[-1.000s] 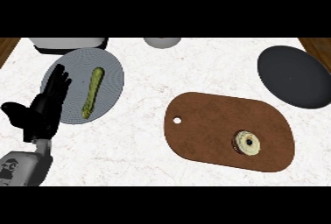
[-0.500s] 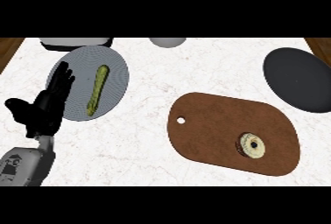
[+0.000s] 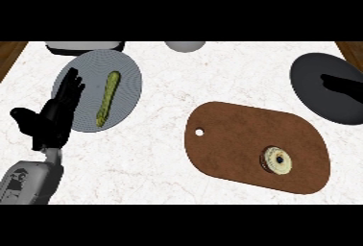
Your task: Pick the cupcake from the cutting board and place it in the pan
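Left hand open, resting mid-left | right hand over pan, grip unreadable | cupcake untouched on cutting board | risk: off-centre grab could tip cupcake

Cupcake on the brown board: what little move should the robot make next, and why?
Probably bring the right hand, seemingly the black shape over the dark round pan, toward the pale round cupcake. It sits untouched on the brown oval cutting board, nearer that side, while the left hand rests open far off by the grey plate.
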